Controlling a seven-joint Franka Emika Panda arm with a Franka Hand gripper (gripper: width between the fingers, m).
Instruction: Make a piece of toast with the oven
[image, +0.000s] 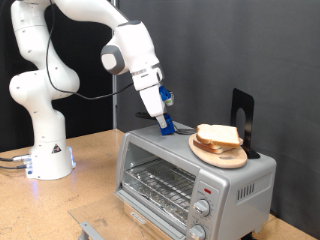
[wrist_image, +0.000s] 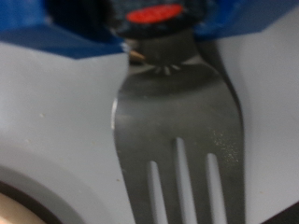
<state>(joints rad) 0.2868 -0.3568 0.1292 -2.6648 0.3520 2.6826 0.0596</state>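
The silver toaster oven (image: 160, 175) stands at the exterior view's bottom right, its glass door open and the wire rack showing inside. On its top is a round wooden plate (image: 220, 156) with a stack of bread slices (image: 218, 135). No single slice of toast shows apart from that stack. My gripper (image: 163, 122) hangs over the oven top, just to the exterior view's left of the plate. It is open over a blue-handled metal fork (wrist_image: 177, 131) whose tines point down at the oven top. The plate's rim (wrist_image: 23, 191) shows in a corner of the wrist view.
A black upright stand (image: 243, 115) sits on the oven top behind the plate. Two round knobs (image: 203, 208) and a red mark (image: 207, 188) are on the oven's right panel. The robot base (image: 45, 150) stands on the wooden table at the exterior view's left.
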